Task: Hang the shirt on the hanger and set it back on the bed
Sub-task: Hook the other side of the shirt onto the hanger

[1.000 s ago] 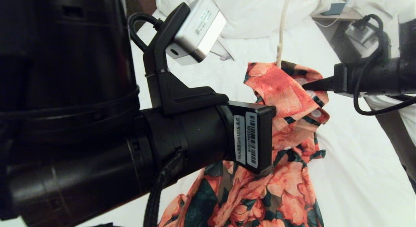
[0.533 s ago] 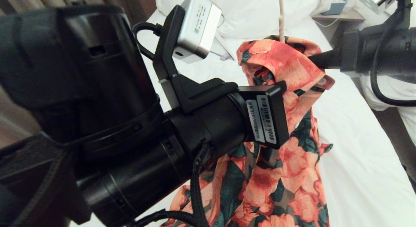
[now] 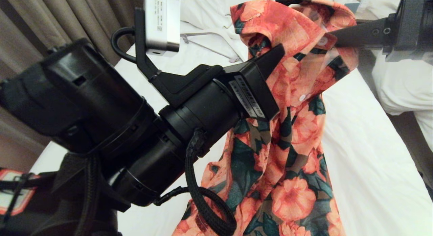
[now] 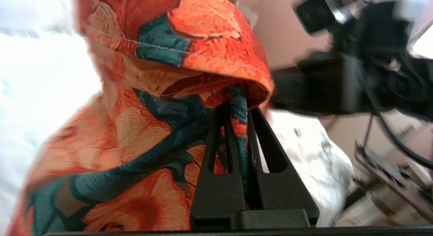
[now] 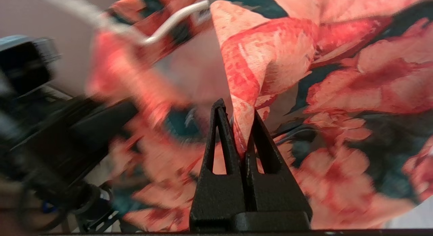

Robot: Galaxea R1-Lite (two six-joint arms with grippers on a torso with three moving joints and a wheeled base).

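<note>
**Shirt held up by both claws over the bed**

The shirt (image 3: 287,134) hangs in the centre of the head frame, its top bunched near the upper edge and its lower part running down to the bottom edge, over the white bed (image 3: 365,155). The hanger (image 5: 172,18) shows only as a thin pale rod in the folds at the shirt's top, upper left of the right wrist frame; a short bit also peeks out at the top edge of the head frame.

Left gripper (image 4: 236,104): closed, a fold of shirt fabric pinched between its fingers just under the collar fold. In the head frame its arm fills the left and centre.

Right gripper (image 5: 238,127): closed, clamped on a shirt edge; it comes in from the upper right of the head frame.

A second, flat white hanger (image 3: 209,43) lies on the sheet at upper centre. Curtains (image 3: 50,23) hang at upper left.
</note>
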